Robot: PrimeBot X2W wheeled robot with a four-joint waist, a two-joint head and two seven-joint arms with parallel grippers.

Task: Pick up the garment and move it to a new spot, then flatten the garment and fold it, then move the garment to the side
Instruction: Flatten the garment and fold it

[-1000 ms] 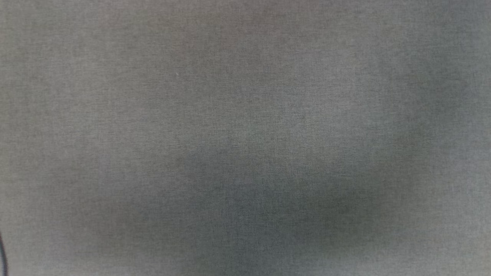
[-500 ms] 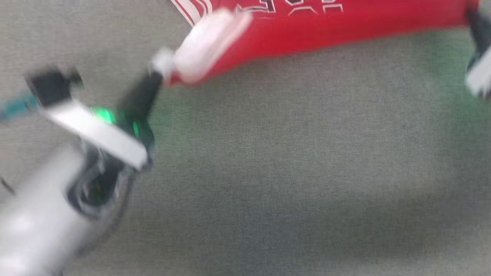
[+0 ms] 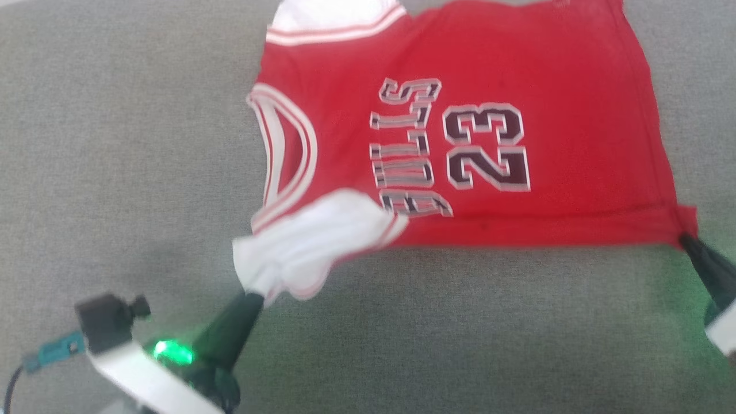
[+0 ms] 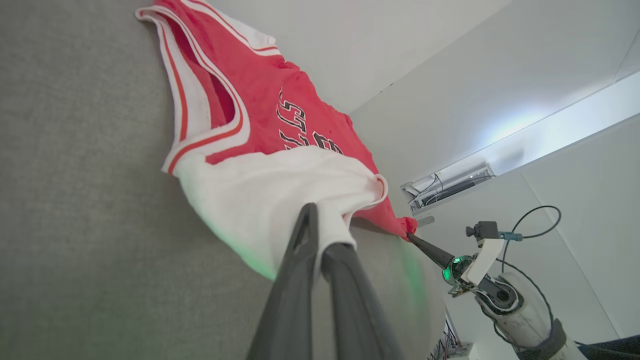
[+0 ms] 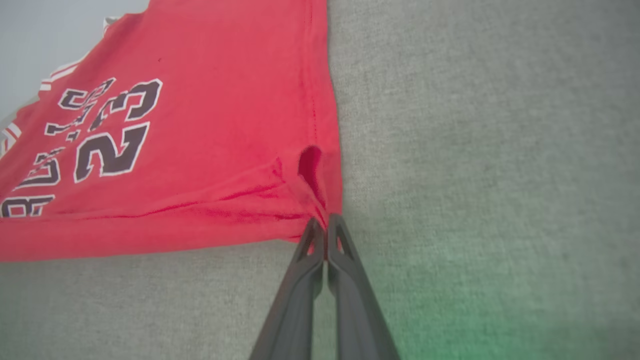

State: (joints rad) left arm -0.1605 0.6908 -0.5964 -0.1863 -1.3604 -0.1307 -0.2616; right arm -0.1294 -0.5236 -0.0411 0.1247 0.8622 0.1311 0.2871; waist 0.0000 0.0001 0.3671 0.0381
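The garment (image 3: 575,144) is lying spread face-up on the grey woven tabletop (image 3: 115,144), reaching toward its far edge. The jaws of the left gripper (image 3: 256,296) are pinching shut on its bunched white sleeve (image 3: 310,241), and those of the right gripper (image 3: 687,238) are pinching its puckered red hem corner (image 3: 681,221). Dark maroon, white-outlined "BULLS" and "23" are running sideways across the soft red cloth, and red-and-white striped trim (image 3: 284,155) is curving round the neck opening.

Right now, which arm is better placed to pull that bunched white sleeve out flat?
Left. The left tool is shut on that sleeve of the garment; the right tool pinches the far hem corner.
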